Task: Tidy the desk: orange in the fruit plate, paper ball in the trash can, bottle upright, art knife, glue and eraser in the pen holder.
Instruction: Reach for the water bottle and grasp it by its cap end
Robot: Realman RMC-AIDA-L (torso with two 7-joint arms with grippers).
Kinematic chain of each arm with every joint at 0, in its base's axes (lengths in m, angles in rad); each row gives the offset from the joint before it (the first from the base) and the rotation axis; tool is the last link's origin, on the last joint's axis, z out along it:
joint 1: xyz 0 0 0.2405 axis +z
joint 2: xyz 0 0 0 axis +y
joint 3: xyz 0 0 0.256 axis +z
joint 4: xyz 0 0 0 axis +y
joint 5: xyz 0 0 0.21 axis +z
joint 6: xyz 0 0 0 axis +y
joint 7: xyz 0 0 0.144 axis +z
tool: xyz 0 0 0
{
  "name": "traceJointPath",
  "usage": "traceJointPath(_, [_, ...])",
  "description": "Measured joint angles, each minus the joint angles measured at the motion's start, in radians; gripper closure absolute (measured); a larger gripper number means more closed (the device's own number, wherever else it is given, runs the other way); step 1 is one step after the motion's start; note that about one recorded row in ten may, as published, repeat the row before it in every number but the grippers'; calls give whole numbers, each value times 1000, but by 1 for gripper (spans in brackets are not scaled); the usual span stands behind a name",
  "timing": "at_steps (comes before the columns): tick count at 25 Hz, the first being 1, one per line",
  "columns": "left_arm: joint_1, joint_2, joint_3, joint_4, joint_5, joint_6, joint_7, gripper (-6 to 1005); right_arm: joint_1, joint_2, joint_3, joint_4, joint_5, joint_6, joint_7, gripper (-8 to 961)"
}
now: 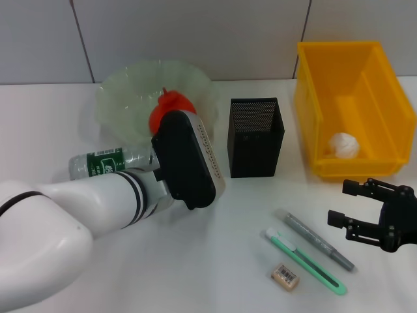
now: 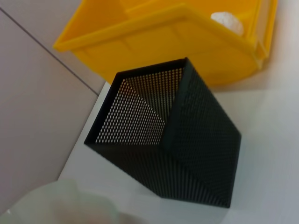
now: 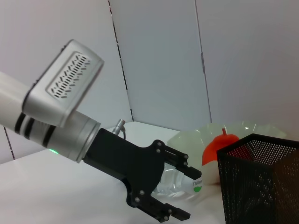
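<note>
The bottle (image 1: 104,163) lies on its side behind my left arm. In the right wrist view my left gripper (image 3: 190,195) is open, its fingers in front of the bottle (image 3: 180,183) with a gap showing. The orange (image 1: 171,106) rests in the green fruit plate (image 1: 130,91). The paper ball (image 1: 343,145) lies in the yellow trash can (image 1: 306,98). In front of the black mesh pen holder (image 1: 255,138) lie the grey glue (image 1: 316,242), the green art knife (image 1: 306,262) and the eraser (image 1: 285,276). My right gripper (image 1: 339,203) hovers open to the right of them.
My left forearm (image 1: 78,202) crosses the table's front left, and its wrist housing (image 1: 186,160) hides the gripper in the head view. The pen holder (image 2: 163,140) stands between the plate and the trash can (image 2: 187,42). A tiled wall backs the table.
</note>
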Motion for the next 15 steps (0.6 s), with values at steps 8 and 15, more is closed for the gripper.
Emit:
traceJointPath(8, [-41, 0, -9, -78, 31, -35, -55, 280, 1, -2, 0, 9, 0, 3, 0, 207])
traceJointPath(15, [-56, 0, -24, -122, 40, -83, -67, 278, 7, -1, 0, 16, 0, 5, -5, 207])
